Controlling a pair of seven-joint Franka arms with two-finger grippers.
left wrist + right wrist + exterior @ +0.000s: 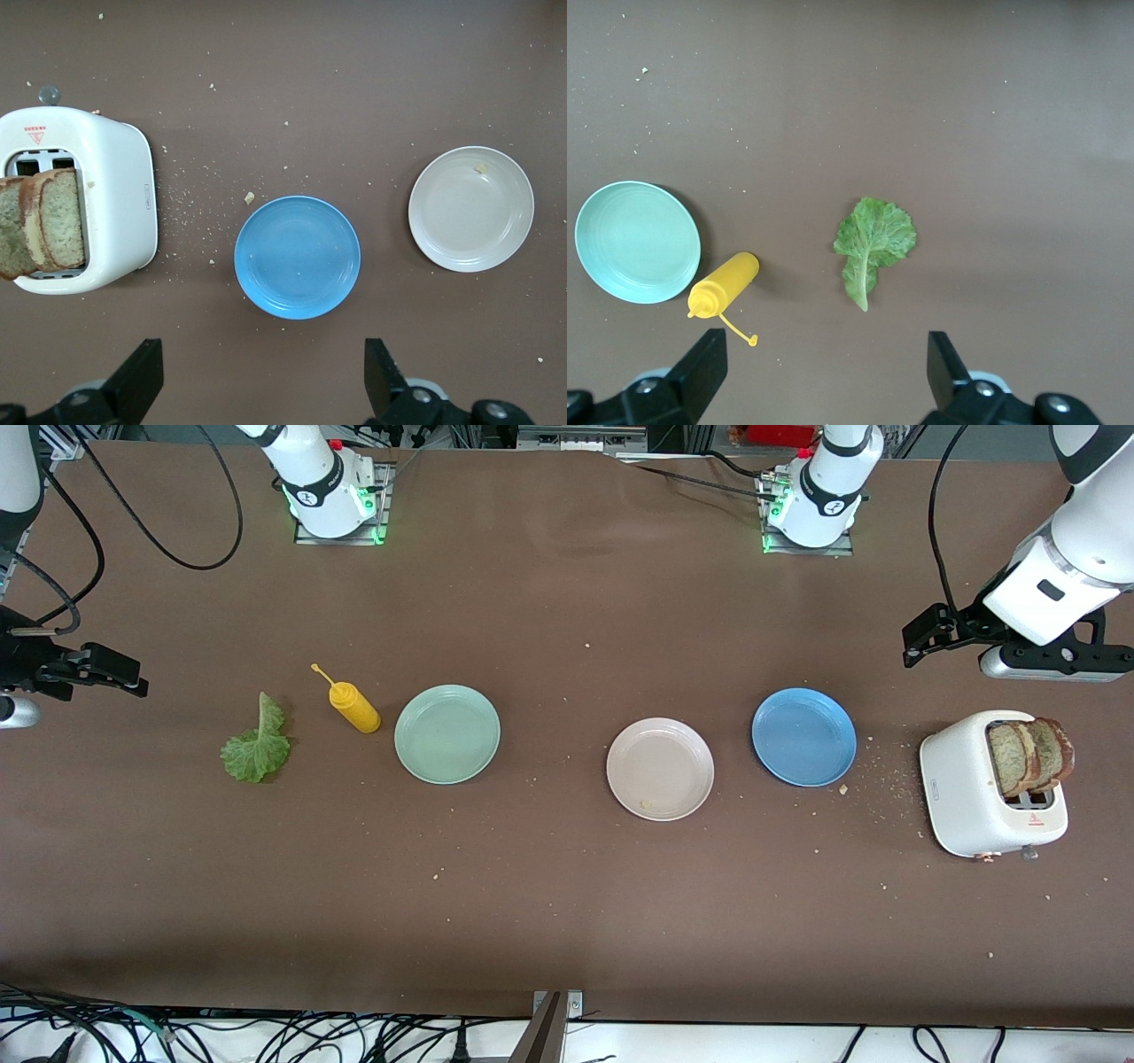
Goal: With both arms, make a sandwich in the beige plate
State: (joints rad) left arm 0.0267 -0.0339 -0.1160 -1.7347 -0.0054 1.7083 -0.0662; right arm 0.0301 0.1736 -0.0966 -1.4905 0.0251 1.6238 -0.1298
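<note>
Bread slices point(1028, 756) standing upright in the white toaster point(983, 797) at the left arm's end of the surface point(567, 903) — just below the left gripper point(926, 638) in the front view, which is hanging above the surface with fingers point(142, 372) spread wide, holding nothing. Beige plate point(660, 769) lying bare near the middle, well apart from both grippers, with the blue plate point(803, 736) sitting between it and the toaster. Lettuce leaf point(257, 746) lying flat toward the right arm's end, near the right gripper point(133, 677) — also hanging in the air, fingers point(700, 367) apart and gripping nothing. Yellow squeeze bottle point(353, 705) lying on its side beside the leaf, mint-green plate point(447, 734) just beside the bottle. Crumbs scattered around the toaster and blue plate.
</note>
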